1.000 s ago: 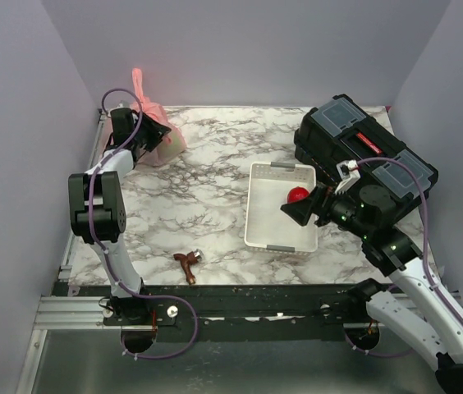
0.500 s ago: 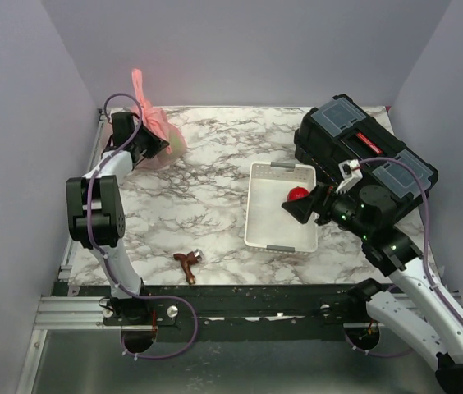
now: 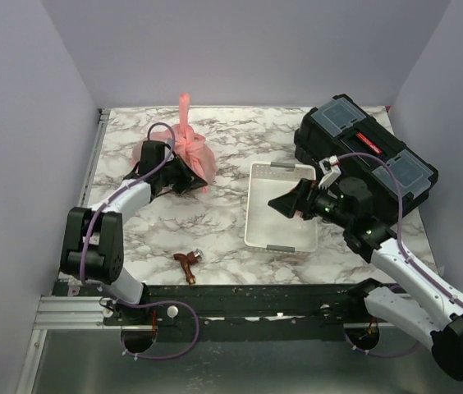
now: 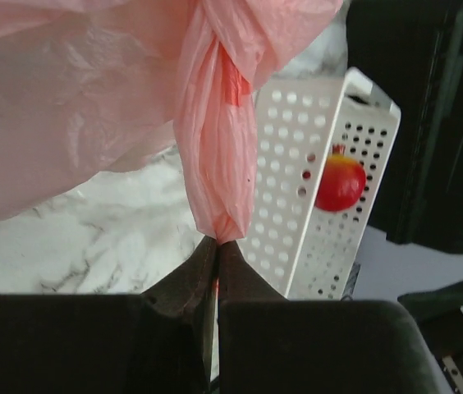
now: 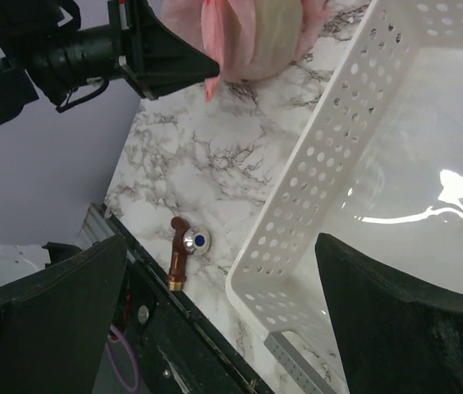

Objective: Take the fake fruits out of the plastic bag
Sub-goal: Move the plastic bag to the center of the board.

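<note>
My left gripper (image 4: 217, 245) pinches a twisted fold of the translucent pink plastic bag (image 4: 67, 107), my right gripper (image 5: 227, 304) spread above the white perforated plastic tray (image 5: 322, 164).

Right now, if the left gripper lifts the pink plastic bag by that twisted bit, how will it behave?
Probably floppy: the pink plastic bag is thin, crinkled film, bunched into a twist where the left gripper pinches it. It would likely sag bottom-heavy, since a pale round fruit bulges through its wall.

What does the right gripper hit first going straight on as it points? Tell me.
Probably the left gripper or the pink plastic bag it pinches, ahead of the open right gripper; depth is unclear.
</note>
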Controlling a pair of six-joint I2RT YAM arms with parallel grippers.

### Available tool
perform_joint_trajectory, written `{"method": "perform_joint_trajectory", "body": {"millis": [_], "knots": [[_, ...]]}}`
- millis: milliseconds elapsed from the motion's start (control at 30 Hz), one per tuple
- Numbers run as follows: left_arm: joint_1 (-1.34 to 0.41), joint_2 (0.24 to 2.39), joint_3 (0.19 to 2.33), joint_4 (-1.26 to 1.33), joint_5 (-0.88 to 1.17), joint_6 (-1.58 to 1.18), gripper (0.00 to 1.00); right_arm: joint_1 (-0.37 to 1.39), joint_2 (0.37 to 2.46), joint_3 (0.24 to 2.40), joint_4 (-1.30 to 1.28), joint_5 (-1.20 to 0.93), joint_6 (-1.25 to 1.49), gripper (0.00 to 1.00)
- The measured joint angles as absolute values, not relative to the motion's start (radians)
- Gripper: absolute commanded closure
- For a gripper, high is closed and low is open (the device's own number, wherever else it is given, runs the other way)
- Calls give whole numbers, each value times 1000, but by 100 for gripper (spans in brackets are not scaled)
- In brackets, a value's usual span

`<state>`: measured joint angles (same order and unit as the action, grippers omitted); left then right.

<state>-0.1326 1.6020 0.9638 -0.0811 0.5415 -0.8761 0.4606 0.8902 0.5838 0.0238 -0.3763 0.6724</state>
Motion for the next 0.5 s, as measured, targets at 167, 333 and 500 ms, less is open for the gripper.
{"method": "perform_joint_trajectory", "body": {"millis": [167, 333, 500], "knots": [[-211, 1471, 856, -91, 587, -875, 100, 500, 908, 584, 69, -373, 682, 0], [-275, 1324, 766, -96, 613, -871, 99, 568, 970, 619, 88, -351, 679, 0], [-280, 1193, 645, -97, 619, -876, 79, 614, 1081, 688, 120, -348, 671, 0]]}}
